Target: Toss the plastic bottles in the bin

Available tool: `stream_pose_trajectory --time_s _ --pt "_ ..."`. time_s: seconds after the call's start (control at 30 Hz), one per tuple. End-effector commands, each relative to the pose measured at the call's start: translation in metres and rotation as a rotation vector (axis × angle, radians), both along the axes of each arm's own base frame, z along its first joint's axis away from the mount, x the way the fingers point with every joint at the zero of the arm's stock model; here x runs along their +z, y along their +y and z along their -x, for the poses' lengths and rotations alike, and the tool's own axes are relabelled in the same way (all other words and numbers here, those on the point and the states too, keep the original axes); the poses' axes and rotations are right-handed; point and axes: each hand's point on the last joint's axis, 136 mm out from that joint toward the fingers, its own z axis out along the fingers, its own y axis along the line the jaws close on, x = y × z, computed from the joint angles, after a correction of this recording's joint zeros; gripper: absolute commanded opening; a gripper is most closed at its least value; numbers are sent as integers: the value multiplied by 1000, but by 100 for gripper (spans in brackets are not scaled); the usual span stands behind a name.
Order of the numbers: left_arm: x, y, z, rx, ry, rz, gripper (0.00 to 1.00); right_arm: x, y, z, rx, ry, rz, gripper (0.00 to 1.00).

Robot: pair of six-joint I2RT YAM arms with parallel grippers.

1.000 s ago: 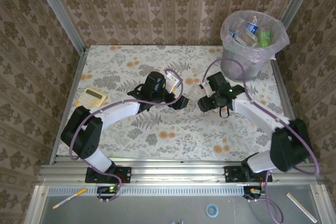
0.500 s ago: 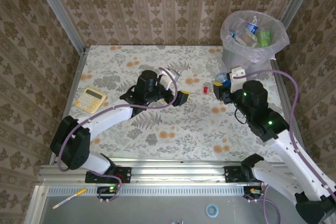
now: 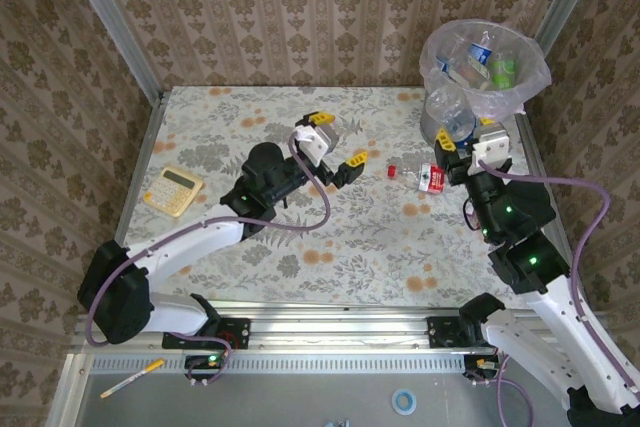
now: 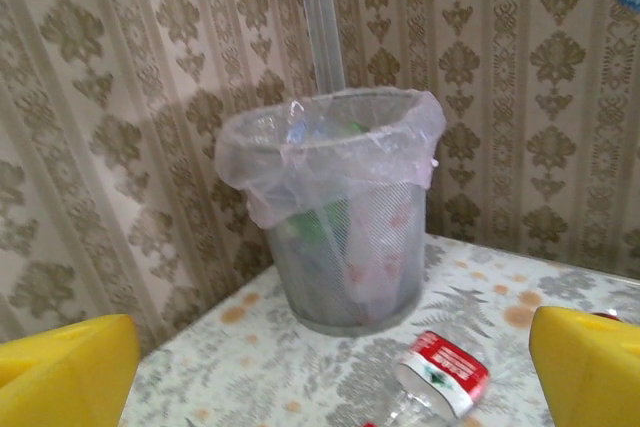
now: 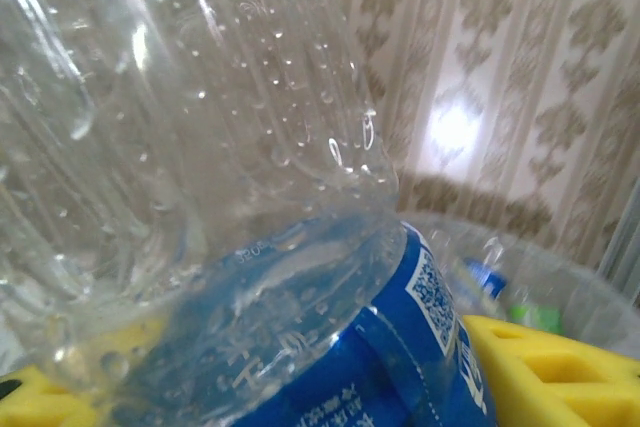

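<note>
Right pincer (image 3: 465, 135) has swung up from mid-worktop to just beside the bin (image 3: 436, 59), clamped on a clear blue-labelled bottle (image 3: 446, 115). The drop looks like the next step. Left pincer (image 3: 335, 139) has lifted, jaws wide, empty. A red-labelled bottle (image 3: 431, 178) lies on the worktop (image 3: 220, 107) near the bin's base, not yet binned.

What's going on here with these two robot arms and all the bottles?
The right gripper holds a clear bottle with a blue label close against the near side of the grey bin, which has several bottles inside. The left gripper is open and empty above the table. One bottle with a red cap and red label lies on the table near the bin. A yellow calculator sits at the left.
</note>
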Motion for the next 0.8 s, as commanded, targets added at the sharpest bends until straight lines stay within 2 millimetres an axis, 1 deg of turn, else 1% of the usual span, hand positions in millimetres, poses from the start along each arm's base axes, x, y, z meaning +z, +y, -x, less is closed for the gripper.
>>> stream_pose_trajectory --time_s 0.0,0.13,0.3,0.4,0.53,0.6,0.67,0.73,0.77 --pt "29 13 -8 114 -136 15 100 47 -15 17 -68 -192 -9 43" --pt "29 16 -11 132 -135 15 100 68 -17 23 -84 -272 11 43" --pt "23 13 -14 132 -123 4 100 90 -16 26 -92 -338 38 43" --pt "19 11 -18 132 -113 1 100 97 -15 23 -95 -354 45 43" --pt "14 10 -24 133 -103 0 100 101 -15 17 -101 -362 52 43" --pt "11 9 -28 131 -94 -2 100 101 -17 10 -113 -352 50 44" --pt "8 9 -32 129 -84 -2 100 100 -24 -2 -135 -320 38 43" --pt "6 9 -36 128 -73 1 100 96 -37 -22 -174 -259 8 44" --pt "3 8 -39 128 -66 -1 100 93 -49 -36 -206 -211 -16 44"
